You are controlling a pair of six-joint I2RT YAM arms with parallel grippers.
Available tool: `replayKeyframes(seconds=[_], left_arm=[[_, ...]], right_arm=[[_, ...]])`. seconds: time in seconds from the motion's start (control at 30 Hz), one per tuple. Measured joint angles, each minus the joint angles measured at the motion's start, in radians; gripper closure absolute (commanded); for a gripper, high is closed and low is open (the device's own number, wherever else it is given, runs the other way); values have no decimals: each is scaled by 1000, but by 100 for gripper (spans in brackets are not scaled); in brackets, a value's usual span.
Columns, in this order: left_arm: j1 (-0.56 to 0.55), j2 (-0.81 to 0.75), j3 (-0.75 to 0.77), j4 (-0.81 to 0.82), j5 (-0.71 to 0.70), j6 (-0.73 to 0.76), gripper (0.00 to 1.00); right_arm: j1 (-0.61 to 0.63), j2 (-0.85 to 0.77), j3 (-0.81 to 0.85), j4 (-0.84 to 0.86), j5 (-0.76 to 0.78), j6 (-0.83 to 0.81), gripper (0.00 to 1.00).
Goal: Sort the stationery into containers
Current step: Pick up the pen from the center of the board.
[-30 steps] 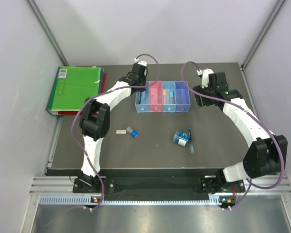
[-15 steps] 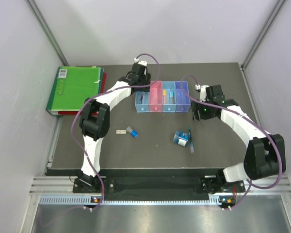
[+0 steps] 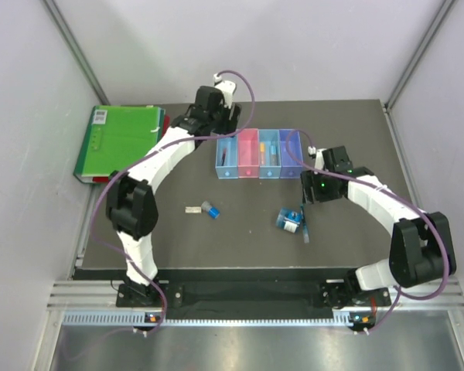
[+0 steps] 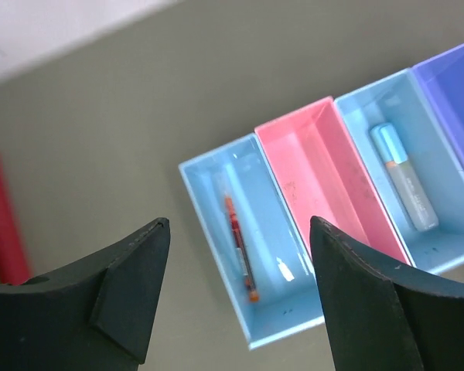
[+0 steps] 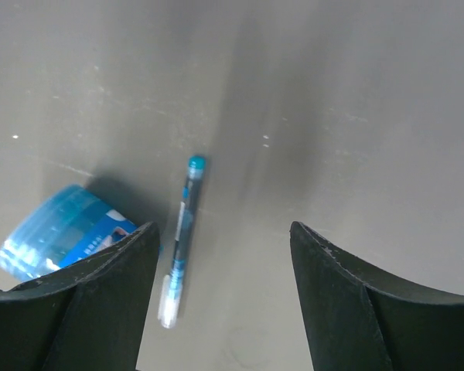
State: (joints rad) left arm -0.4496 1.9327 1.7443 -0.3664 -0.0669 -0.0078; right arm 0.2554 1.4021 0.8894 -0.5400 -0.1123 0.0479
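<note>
The containers (image 3: 259,154) are four joined bins at mid-table. A thin red pen (image 4: 240,246) lies in the left light blue bin (image 4: 216,232). A marker (image 4: 406,185) lies in the third bin, and the pink bin (image 4: 325,178) shows nothing inside. My left gripper (image 4: 240,222) hovers open above the left bin, holding nothing. My right gripper (image 5: 224,228) is open and empty over the mat, just right of the dark teal pen (image 5: 182,232). The blue-white roll (image 5: 62,228) lies beside that pen. A small white block (image 3: 192,209) and a blue cap (image 3: 211,209) lie left of centre.
A big green binder (image 3: 120,143) lies at the back left, with a red edge (image 4: 4,216) showing beside it. The violet bin (image 4: 456,85) ends the row on the right. Grey walls close in the dark mat on three sides.
My left gripper has opened and risen back from the left bin, where the red pen lies. My right gripper has swung from beside the violet bin down toward the teal pen and roll.
</note>
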Motion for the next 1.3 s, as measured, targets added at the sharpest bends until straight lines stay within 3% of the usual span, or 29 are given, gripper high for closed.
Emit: replayKeyframes(seconds=[0.2,0.47,1.13,1.3], left_arm=[[-4,-150,-19,6,-1,119,17],[-4,-211,-45,5,-5,229,13],[-4,-222,-61,8,-31,297,9],[-4,-223,-61,9,-36,297,8]], right_arm=[[64,25,0,40,10,31,33],[81,112,-43,88,29,90,38],[136,181,-48,222,59,151,87],[148,193,-37,227,60,158,90]])
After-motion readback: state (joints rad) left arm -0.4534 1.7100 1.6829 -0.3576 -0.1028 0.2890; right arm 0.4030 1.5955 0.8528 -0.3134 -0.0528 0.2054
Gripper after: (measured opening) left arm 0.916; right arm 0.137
